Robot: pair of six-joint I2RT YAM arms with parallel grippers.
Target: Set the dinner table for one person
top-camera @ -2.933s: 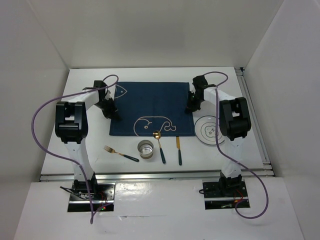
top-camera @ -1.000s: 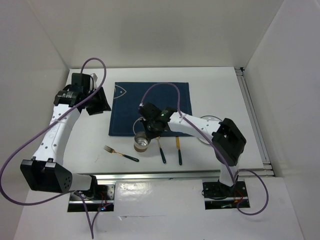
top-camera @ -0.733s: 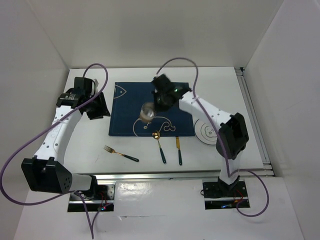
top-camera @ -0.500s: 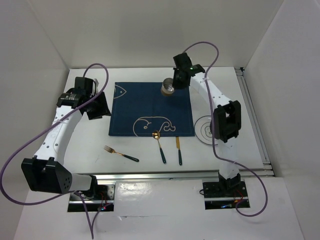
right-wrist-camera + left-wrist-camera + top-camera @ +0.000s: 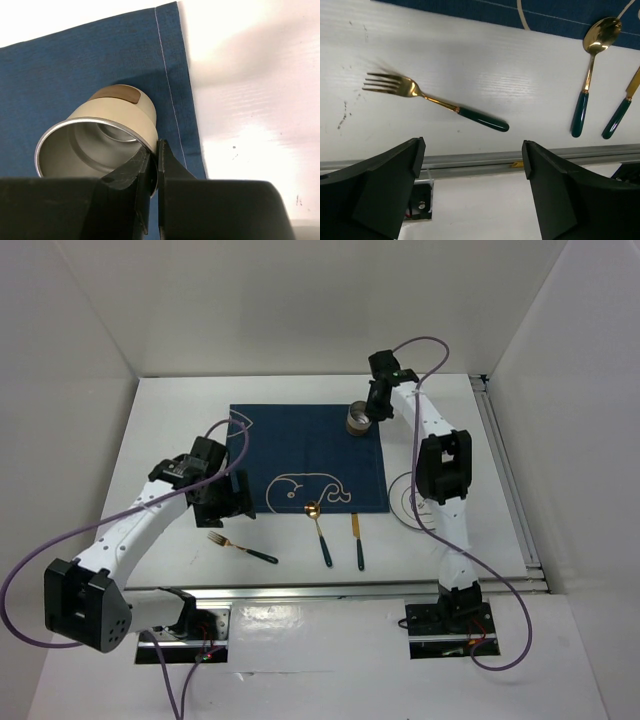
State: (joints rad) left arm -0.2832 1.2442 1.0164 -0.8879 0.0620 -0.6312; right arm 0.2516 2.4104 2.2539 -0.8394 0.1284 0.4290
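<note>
Along the near edge of the white bench [image 5: 180, 420], which is filling the whole floor of the cell with its metal rail [image 5: 300, 590] nearest the arm bases, the left arm [image 5: 140, 525] is now swinging in from the far left corner. It is coming down over the fork [image 5: 435, 102]. The left jaws are standing spread wide and carrying nothing, and the fork is lying on the bare bench between and just beyond them, handle pointing toward the near right corner. That reads as the arm lining up for a fork pick.

The spoon [image 5: 320, 533] and the knife [image 5: 357, 541] are lying side by side right of the fork. The spoon's bowl is reaching the near hem of the blue placemat [image 5: 300, 445].

The plate [image 5: 395, 495] is sitting off the mat toward the right edge, partly behind the right arm [image 5: 445, 465], so it is probably waiting its turn.

Farther back, the metal cup [image 5: 100, 135] is no longer standing by the cutlery at the near edge. The right jaws are carrying it across to the mat's far right corner and are clenched on its rim, one finger inside and one outside. The cup is tilting, and whether its base is touching the cloth I cannot tell. The drink spot is nearly settled, and only the release is remaining.
</note>
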